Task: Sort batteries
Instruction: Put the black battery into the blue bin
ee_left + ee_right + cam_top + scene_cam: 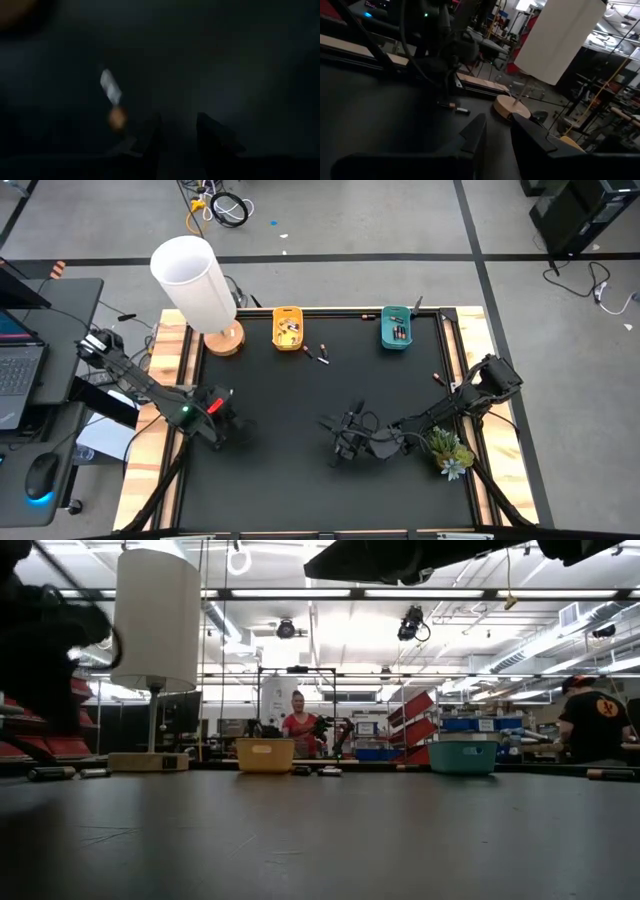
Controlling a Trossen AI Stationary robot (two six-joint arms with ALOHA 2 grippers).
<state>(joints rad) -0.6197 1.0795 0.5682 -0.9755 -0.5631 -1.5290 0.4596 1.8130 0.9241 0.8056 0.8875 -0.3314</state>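
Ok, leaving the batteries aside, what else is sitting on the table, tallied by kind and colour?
Yellow bin: 1
Teal bin: 1
Lamp: 1
Plant: 1
Total: 4

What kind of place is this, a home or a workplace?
Most likely a workplace, a robotics lab or workshop. The black table stands on a bare concrete floor with loose cables, a laptop sits beside it, and shelves fill the hall behind.
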